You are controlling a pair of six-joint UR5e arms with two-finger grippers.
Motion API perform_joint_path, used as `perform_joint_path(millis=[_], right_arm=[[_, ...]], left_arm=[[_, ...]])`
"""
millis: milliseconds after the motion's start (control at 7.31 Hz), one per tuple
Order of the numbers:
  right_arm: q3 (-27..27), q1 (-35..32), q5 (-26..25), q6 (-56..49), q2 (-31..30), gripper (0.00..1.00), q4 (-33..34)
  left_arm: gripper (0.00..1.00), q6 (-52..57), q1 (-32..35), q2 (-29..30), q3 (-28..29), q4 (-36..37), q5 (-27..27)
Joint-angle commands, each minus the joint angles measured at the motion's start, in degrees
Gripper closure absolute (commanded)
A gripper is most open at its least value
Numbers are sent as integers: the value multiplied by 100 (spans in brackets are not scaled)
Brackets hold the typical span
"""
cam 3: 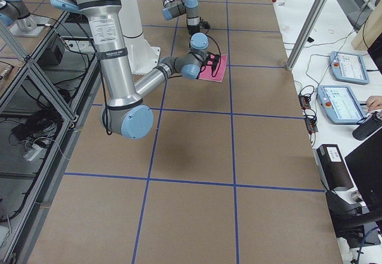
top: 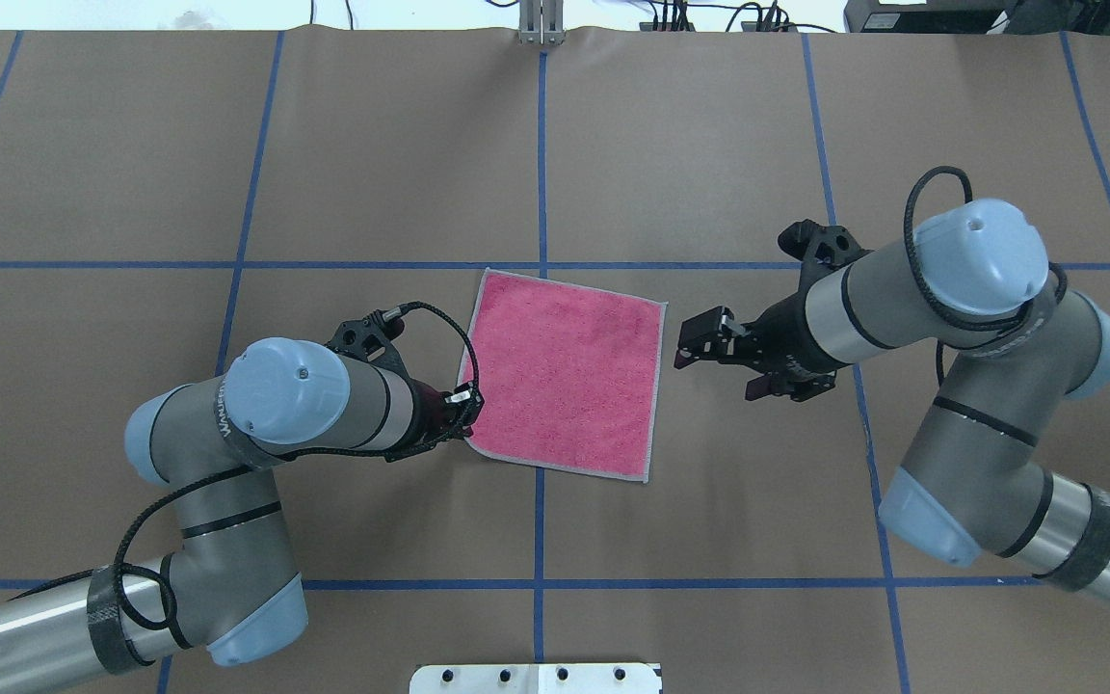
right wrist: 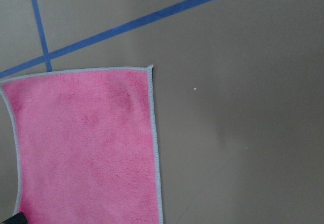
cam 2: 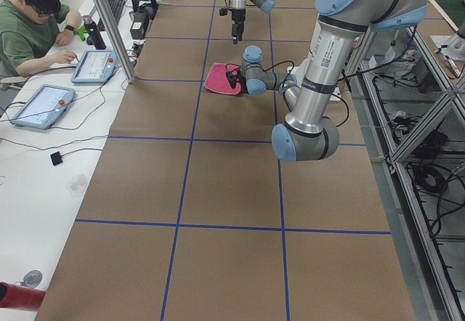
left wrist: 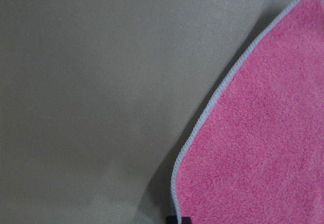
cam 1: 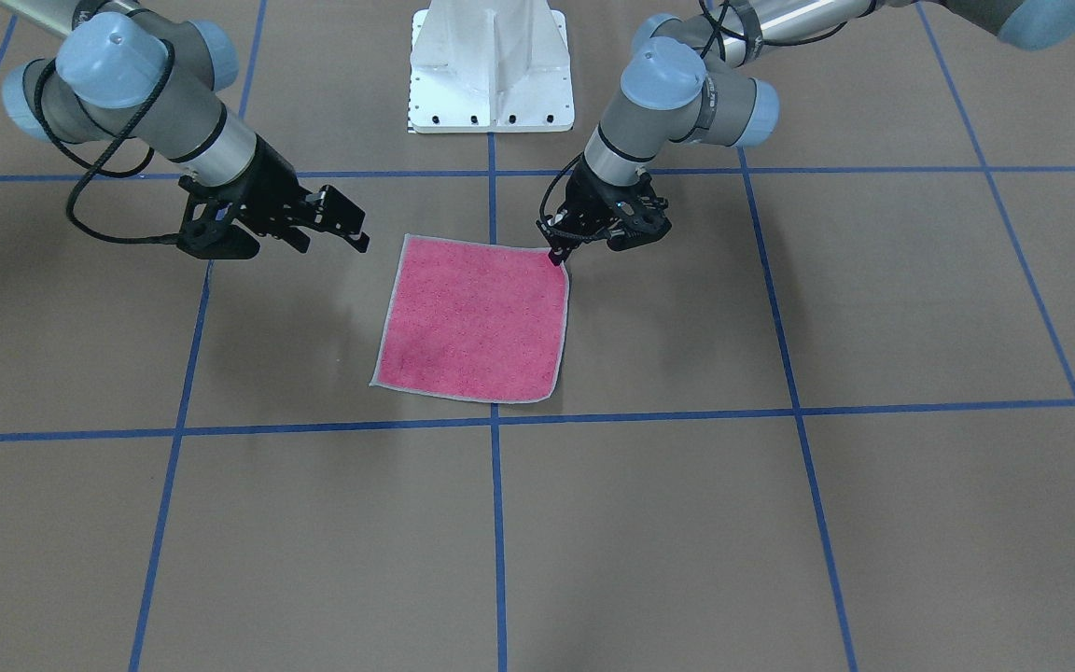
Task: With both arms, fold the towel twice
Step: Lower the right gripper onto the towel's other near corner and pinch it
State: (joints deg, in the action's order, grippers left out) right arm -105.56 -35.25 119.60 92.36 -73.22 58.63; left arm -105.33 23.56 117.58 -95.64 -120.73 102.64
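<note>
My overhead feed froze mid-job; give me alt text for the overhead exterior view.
A pink square terry towel lies flat, unfolded, mid-table on brown paper with a blue tape grid. The left black two-finger gripper pinches its near-left corner; the right black two-finger gripper hovers open off its right edge, not touching.

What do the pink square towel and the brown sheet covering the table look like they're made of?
Pink square towel: likely terry or microfibre cloth, matte, with fuzzy pile and a stitched light grey hem. Brown sheet: probably kraft paper, matte and smooth, its far edge slightly wavy; not certain. Blue grid lines on it look like stuck-on tape.
</note>
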Motion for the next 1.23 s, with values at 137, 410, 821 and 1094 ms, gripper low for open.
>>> perform_joint_path(millis=[137, 410, 821, 1094], right_arm=[[210, 913, -1138, 616, 361, 1, -1], [369, 976, -1149, 642, 361, 1, -1], [474, 1038, -1140, 739, 369, 3, 16], [799, 1090, -1149, 730, 579, 4, -1]], left_arm=[[100, 3, 0, 2, 2, -12, 2], [100, 3, 0, 54, 11, -12, 2], [100, 12, 0, 54, 11, -12, 2], [100, 12, 9, 54, 11, -12, 2]])
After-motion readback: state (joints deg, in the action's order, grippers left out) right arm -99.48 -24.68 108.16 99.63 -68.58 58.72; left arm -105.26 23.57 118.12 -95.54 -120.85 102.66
